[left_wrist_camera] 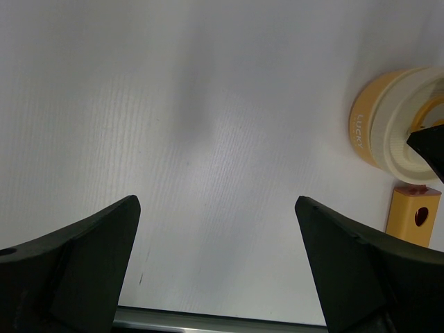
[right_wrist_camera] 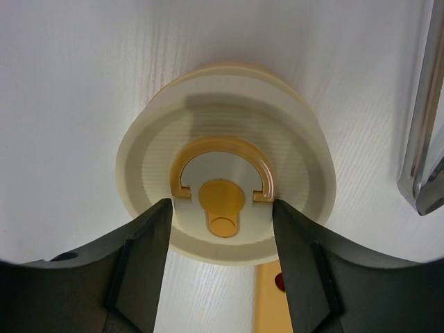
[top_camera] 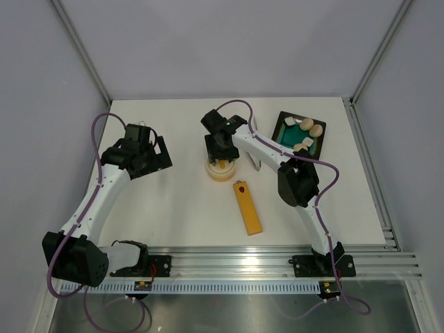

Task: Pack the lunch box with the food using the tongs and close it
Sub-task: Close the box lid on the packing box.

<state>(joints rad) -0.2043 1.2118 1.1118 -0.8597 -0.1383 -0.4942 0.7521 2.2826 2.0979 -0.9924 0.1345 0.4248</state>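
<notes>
The cream-yellow lunch box (top_camera: 220,172) stands mid-table with its round lid (right_wrist_camera: 149,166) on top. My right gripper (right_wrist_camera: 222,202) hangs straight over it, jaws open, one finger on each side of the lid's orange ring handle (right_wrist_camera: 223,149) and nothing gripped. From above, that gripper (top_camera: 222,157) covers the back part of the box. The silver tongs (right_wrist_camera: 422,139) lie on the table just right of the box, partly behind the right arm (top_camera: 256,164). Food pieces (top_camera: 311,127), cream ovals and white blocks, sit in the black tray (top_camera: 286,136). My left gripper (left_wrist_camera: 216,201) is wide open over bare table, left of the box (left_wrist_camera: 378,125).
A long orange-yellow bar (top_camera: 247,207) with a red dot lies in front of the lunch box, angled toward the near edge. The black tray with green inside stands at the back right. White walls enclose the table on three sides.
</notes>
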